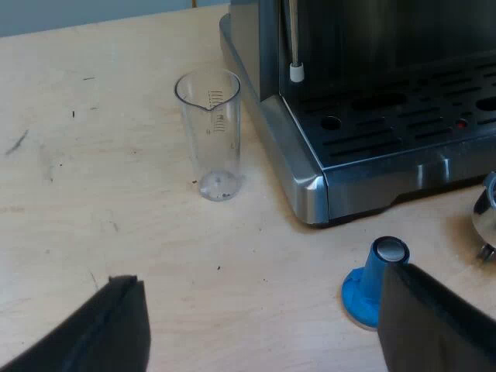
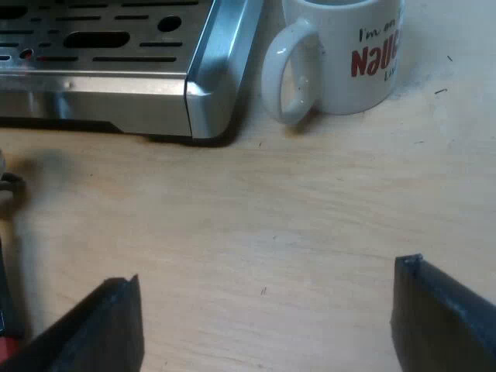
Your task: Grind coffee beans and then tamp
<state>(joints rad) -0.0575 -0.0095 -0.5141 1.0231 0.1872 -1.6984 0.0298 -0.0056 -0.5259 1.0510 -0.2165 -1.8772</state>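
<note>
- The left gripper (image 1: 260, 275) hangs over the pale wooden table (image 1: 93, 194), its two black fingers spread wide with nothing between them.
- At its two o'clock, a blue, round-footed tamper (image 1: 370, 288) with a silver cap stands upright, just beside one finger.
- At eleven o'clock, a clear plastic measuring glass (image 1: 211, 132) stands near a corner of the brushed-steel espresso machine (image 1: 310, 178).
- The round metal holder (image 1: 486, 217) lies on the table near the tamper.
- The right gripper (image 2: 267, 271) is likewise spread and empty. At its one o'clock, a white ceramic mug (image 2: 341, 54) with red lettering stands beside the machine's corner.

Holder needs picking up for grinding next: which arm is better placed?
Right, probably. The holder's red handle end lies just beside the open right gripper. The left gripper, also open, sits nearer the blue tamper.
</note>
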